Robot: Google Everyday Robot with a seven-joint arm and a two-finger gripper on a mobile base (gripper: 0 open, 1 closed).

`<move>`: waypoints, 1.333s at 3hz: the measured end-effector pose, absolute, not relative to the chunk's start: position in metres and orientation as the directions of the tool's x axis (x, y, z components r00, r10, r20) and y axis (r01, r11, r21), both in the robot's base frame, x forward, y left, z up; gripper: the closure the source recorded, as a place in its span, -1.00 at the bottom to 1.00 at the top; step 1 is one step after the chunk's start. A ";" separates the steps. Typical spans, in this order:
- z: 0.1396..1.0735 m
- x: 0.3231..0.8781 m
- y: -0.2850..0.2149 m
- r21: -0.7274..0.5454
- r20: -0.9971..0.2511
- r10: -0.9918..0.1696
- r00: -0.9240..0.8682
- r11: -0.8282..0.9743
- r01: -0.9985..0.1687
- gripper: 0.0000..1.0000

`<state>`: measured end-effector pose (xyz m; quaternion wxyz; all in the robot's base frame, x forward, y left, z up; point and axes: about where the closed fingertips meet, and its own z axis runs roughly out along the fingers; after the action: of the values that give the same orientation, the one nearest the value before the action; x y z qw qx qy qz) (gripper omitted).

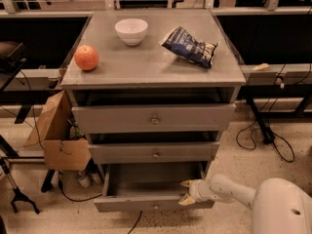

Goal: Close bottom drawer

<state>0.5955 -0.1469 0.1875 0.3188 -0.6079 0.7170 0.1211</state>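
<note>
Gripper [185, 192] at bottom drawer [141, 204], speckled floor [273, 167]

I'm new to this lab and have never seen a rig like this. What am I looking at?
This is one picture from a single camera looking down at the front of a grey cabinet. The white shape at the lower right is the robot's arm. At its tip is a two-finger hand, with its fingers apart, at the right end of the front edge of the bottom drawer. That drawer is pulled out and looks bare inside. The hand carries nothing. On the cabinet top lie an orange-red fruit, a white bowl and a dark blue snack bag. A cardboard box stands on the floor at the left.
</note>
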 end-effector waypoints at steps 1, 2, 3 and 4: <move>0.201 0.626 -0.141 -0.247 -0.617 -0.786 -0.034 0.234 -0.940 -1.00; 0.213 0.651 -0.138 -0.279 -0.624 -0.781 -0.010 0.235 -0.931 -1.00; 0.214 0.652 -0.137 -0.282 -0.625 -0.781 -0.007 0.234 -0.930 -0.64; 0.224 0.650 -0.140 -0.260 -0.639 -0.769 -0.012 0.231 -0.937 -0.61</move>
<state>0.6505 -0.1398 0.2236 0.3517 -0.6085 0.7013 0.1195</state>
